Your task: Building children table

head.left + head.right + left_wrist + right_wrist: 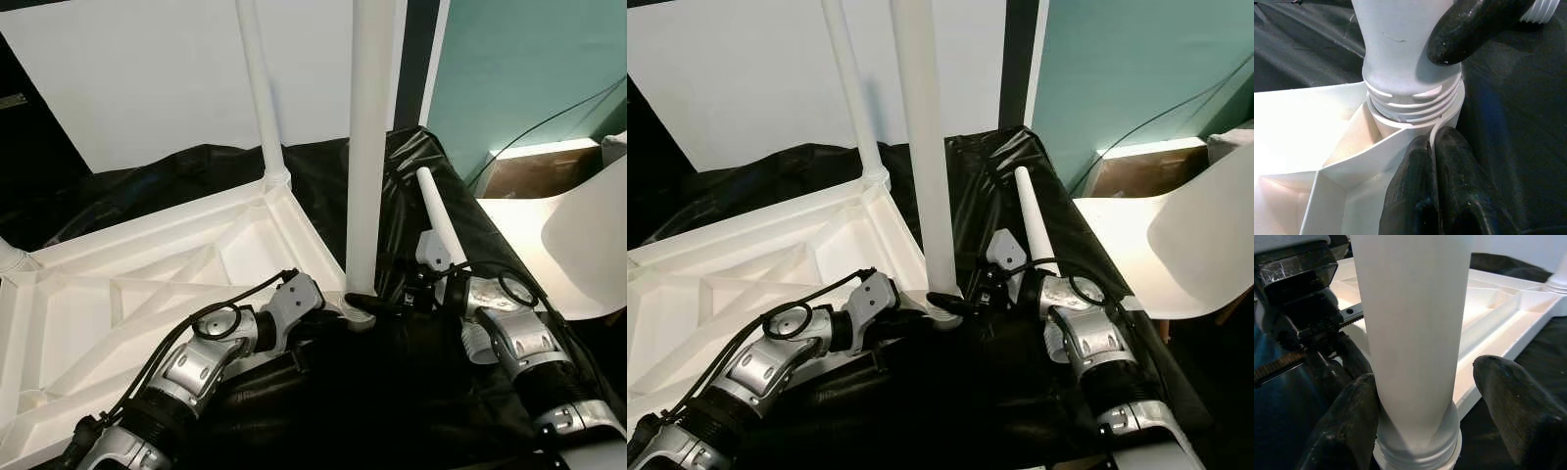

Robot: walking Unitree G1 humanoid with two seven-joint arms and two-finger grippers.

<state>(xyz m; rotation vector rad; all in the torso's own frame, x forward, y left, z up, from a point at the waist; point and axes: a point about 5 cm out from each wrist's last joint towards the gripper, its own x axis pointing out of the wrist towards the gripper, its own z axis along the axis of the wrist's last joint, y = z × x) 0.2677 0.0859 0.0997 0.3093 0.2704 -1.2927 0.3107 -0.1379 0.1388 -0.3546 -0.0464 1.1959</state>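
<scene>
Upside down on a black sheet (392,411), the white tabletop (118,294) shows its ribbed underside. One table leg (257,88) already stands in the far corner socket. A second leg (370,147) stands upright in the near corner socket (1415,115), its threads partly showing above the rim. The left gripper (1437,196) sits just beside that socket with its fingers pressed together on the thin socket wall. The right gripper (1420,416) is at the base of the same leg, its fingers (1347,426) spread on either side: one touches the leg, the other stands a little apart from it. A third leg (441,220) lies loose on the sheet behind the right wrist. A white chair (1176,245) stands to the right.
</scene>
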